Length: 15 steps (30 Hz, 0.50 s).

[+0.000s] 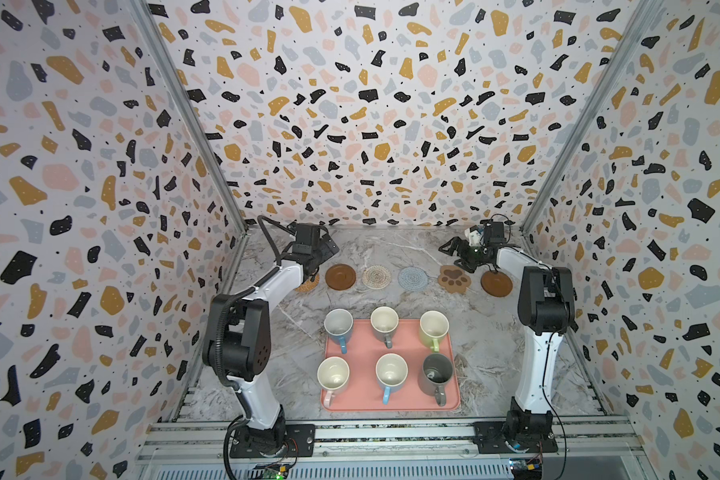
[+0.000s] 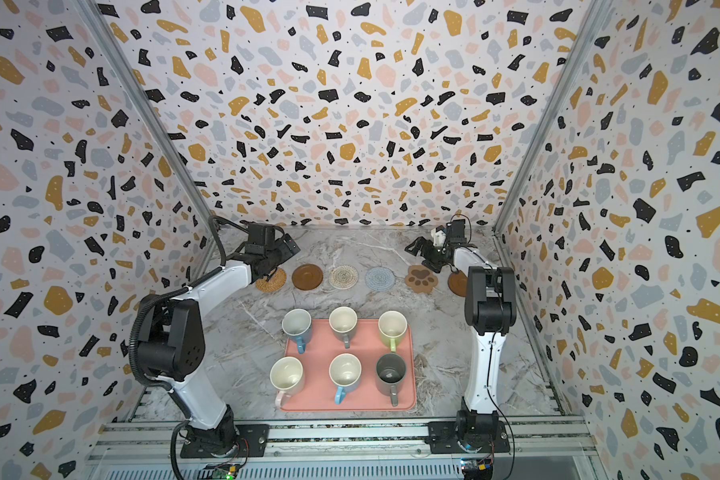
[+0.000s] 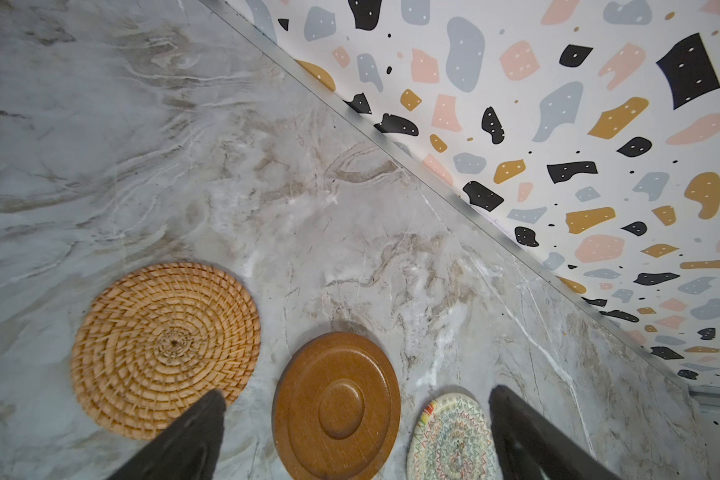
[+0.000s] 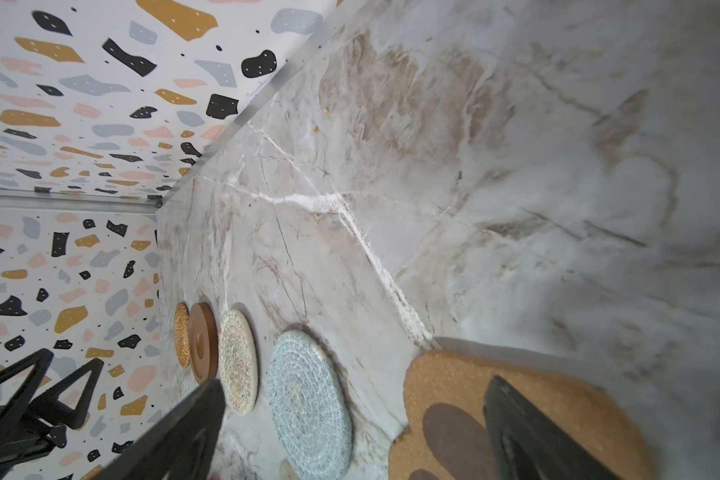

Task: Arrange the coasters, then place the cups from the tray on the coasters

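Six coasters lie in a row at the back: orange-tan woven [image 1: 309,284], brown disc [image 1: 340,276], beige woven [image 1: 376,277], light-blue woven [image 1: 413,278], paw shape [image 1: 453,279], second brown disc [image 1: 496,283]. The pink tray [image 1: 362,357] holds six upright cups, among them a green one [image 1: 434,328] and a dark grey one [image 1: 437,374]. My left gripper [image 3: 358,397] hangs open and empty above the brown disc [image 3: 337,405], next to the orange-tan coaster [image 3: 163,345]. My right gripper [image 4: 356,385] is open and empty over the paw coaster [image 4: 454,374] and light-blue coaster [image 4: 308,399].
Patterned walls close in the marble table [image 1: 292,374] at the back and on both sides. An aluminium rail [image 1: 391,432] with both arm bases runs along the front. Bare marble lies between the coaster row and the tray.
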### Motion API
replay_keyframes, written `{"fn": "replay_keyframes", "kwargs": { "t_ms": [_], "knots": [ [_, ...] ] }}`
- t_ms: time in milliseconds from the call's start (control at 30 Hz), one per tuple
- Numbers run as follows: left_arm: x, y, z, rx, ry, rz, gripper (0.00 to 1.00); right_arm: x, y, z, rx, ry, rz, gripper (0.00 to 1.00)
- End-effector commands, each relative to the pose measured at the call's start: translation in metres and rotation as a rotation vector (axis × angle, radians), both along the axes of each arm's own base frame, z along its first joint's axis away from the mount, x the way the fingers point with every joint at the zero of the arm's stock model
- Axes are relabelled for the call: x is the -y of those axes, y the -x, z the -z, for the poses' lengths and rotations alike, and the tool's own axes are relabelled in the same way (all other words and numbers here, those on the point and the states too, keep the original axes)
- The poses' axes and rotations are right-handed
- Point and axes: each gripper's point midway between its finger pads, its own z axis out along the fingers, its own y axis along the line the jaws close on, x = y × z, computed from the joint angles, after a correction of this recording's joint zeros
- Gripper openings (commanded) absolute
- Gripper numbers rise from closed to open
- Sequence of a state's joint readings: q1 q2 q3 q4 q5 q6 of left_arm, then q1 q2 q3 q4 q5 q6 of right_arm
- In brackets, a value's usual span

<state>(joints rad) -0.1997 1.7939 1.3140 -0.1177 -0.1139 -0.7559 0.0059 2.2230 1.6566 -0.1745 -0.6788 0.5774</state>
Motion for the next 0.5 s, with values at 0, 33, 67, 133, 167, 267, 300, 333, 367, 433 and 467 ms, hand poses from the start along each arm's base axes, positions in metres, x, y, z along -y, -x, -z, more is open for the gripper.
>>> {"fn": "replay_keyframes", "kwargs": {
  "t_ms": [0, 33, 67, 133, 167, 267, 300, 333, 367, 433, 467],
  "knots": [
    [0.003, -0.001, -0.011, 0.042, 0.010, -0.003, 1.00, -0.002, -0.007, -0.008, 0.026, -0.049, 0.018, 0.99],
    [0.003, -0.001, -0.012, 0.043, 0.010, -0.003, 1.00, -0.001, -0.008, -0.005, 0.021, -0.052, 0.021, 0.99],
    [0.003, -0.001, -0.012, 0.042, 0.010, -0.002, 1.00, -0.002, -0.008, -0.002, 0.016, -0.056, 0.024, 0.99],
    [0.003, -0.001, -0.011, 0.040, 0.010, -0.002, 1.00, -0.002, -0.008, 0.003, 0.006, -0.062, 0.031, 0.99],
    [0.003, -0.001, -0.012, 0.042, 0.010, -0.001, 1.00, -0.002, -0.007, 0.005, -0.001, -0.063, 0.034, 0.99],
    [0.004, 0.000, -0.010, 0.039, 0.010, 0.001, 1.00, 0.000, -0.005, 0.012, -0.019, -0.050, 0.045, 0.99],
    [0.004, 0.000, -0.010, 0.038, 0.011, 0.000, 1.00, 0.002, -0.004, 0.015, -0.028, -0.043, 0.050, 0.99],
    [0.004, 0.000, -0.010, 0.038, 0.010, 0.001, 1.00, 0.002, -0.003, 0.017, -0.036, -0.036, 0.051, 0.99],
    [0.004, 0.000, -0.010, 0.037, 0.012, 0.002, 1.00, 0.003, -0.002, 0.019, -0.043, -0.032, 0.052, 0.99],
    [0.004, 0.000, -0.010, 0.037, 0.012, 0.003, 1.00, 0.004, 0.000, 0.021, -0.054, -0.026, 0.050, 0.99],
    [0.004, 0.000, -0.009, 0.035, 0.010, 0.002, 1.00, 0.002, 0.001, 0.021, -0.055, -0.025, 0.046, 0.99]
  ]
}}
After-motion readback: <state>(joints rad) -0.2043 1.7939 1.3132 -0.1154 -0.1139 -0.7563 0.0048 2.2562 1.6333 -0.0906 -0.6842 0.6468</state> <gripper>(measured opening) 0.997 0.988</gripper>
